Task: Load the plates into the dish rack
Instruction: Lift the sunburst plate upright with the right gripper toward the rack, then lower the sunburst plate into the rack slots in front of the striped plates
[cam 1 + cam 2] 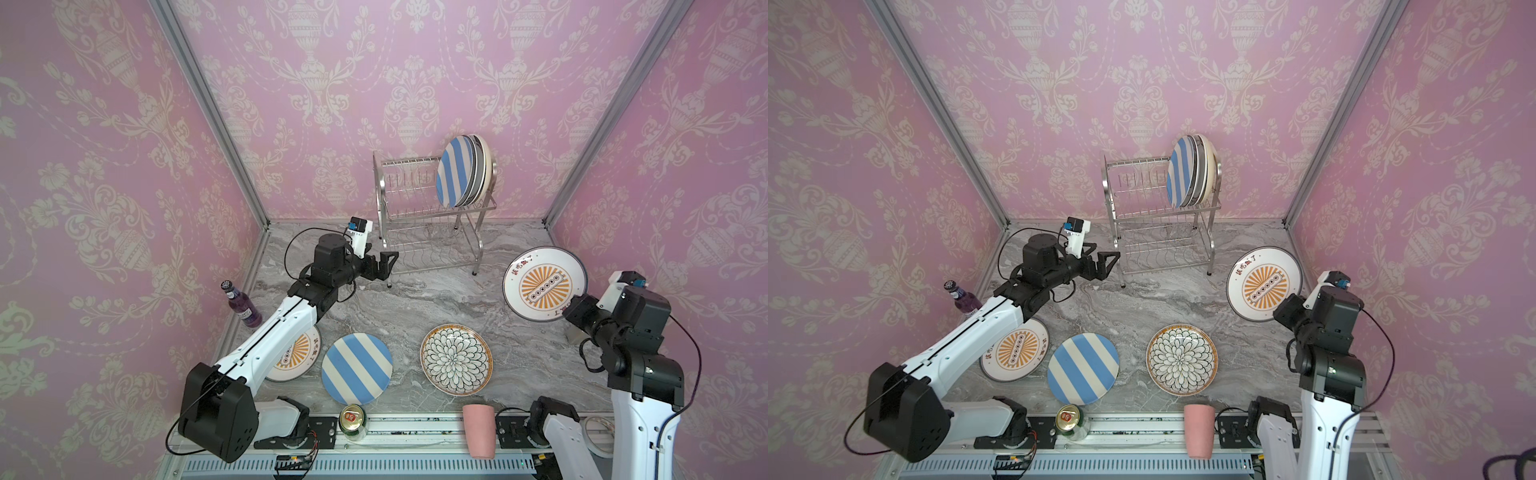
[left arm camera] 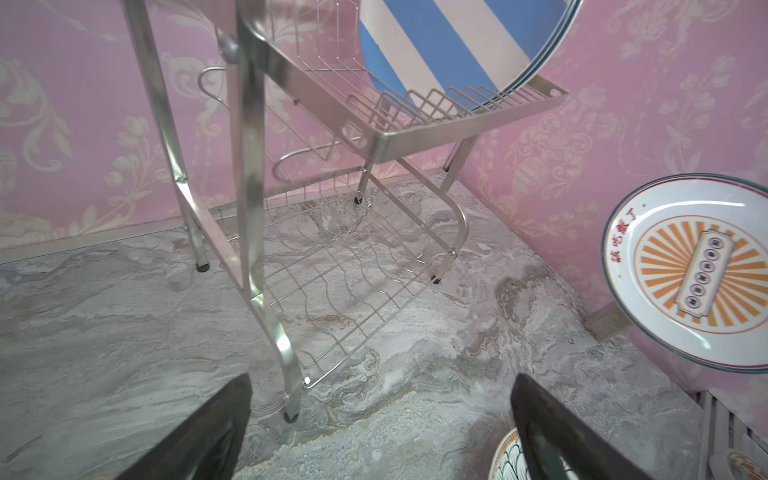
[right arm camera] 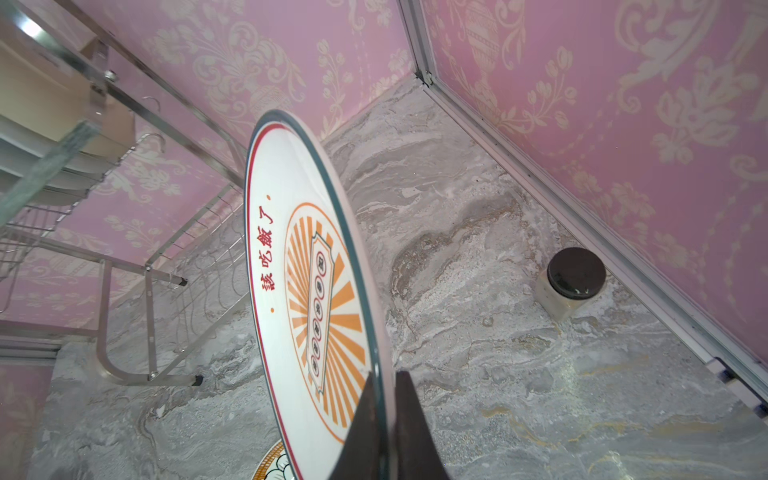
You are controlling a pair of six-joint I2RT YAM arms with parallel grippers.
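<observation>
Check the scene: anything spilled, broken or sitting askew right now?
Nothing spilled or broken. The racked plates bunch at one end of the dish rack's upper tier. A can and a pink cup stand on the front rail, off the marble. The sunburst plate is tilted only because the right end effector grips its rim.

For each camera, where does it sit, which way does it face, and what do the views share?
Both top views: high at the front, looking down at the table, dish rack and both arms.
Left wrist: on the left arm, facing the dish rack; its open left fingers show.
Right wrist: on the right arm, looking along the sunburst plate pinched between the right fingers.
Shared: all show the rack and this plate.
</observation>
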